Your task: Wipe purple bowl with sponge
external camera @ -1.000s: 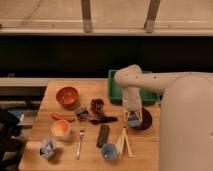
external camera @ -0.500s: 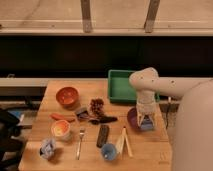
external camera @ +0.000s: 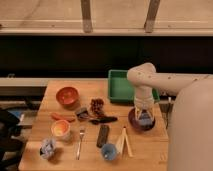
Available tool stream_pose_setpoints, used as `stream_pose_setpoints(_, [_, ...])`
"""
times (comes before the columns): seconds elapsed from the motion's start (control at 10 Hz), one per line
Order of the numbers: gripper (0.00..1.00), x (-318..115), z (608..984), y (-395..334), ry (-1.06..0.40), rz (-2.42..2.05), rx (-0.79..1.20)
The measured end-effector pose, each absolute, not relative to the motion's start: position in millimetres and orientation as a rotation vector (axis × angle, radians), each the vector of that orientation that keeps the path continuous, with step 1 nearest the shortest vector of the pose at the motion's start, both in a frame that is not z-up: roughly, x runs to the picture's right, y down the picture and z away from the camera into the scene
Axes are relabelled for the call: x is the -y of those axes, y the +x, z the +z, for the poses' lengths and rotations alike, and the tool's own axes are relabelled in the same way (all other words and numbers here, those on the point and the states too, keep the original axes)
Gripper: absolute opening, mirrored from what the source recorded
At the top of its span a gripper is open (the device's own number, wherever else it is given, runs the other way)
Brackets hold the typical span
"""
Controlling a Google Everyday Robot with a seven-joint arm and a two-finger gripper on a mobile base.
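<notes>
The purple bowl (external camera: 134,122) sits on the wooden table (external camera: 70,160) at its right side, dark and shallow. My gripper (external camera: 144,117) points down right over the bowl, its tip above the rim. A small bluish thing, likely the sponge (external camera: 145,119), shows at the gripper tip above the bowl. The white arm (external camera: 150,80) reaches in from the right and hides part of the bowl.
A green tray (external camera: 119,85) stands behind the bowl. An orange bowl (external camera: 67,95), a pine cone (external camera: 96,104), a dark spoon (external camera: 103,120), a fork (external camera: 80,142), an orange cup (external camera: 60,129), a blue cup (external camera: 108,151), chopsticks (external camera: 125,140) and a crumpled blue bag (external camera: 48,147) lie to the left.
The arm has moved only a little and the gripper is still over the purple bowl.
</notes>
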State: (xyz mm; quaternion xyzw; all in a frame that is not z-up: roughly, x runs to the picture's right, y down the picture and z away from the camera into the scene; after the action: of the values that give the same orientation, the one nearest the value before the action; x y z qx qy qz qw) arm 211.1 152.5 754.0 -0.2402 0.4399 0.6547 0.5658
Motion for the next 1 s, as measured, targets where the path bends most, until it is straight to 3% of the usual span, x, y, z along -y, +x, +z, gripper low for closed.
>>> stream_pose_setpoints(0.4, [0.09,-155.1,747.3,166.0,-0.564,1.501,-1.006])
stream_pose_setpoints(1.0, [0.09,-169.5,738.0,229.6,-0.528,1.563,-1.088])
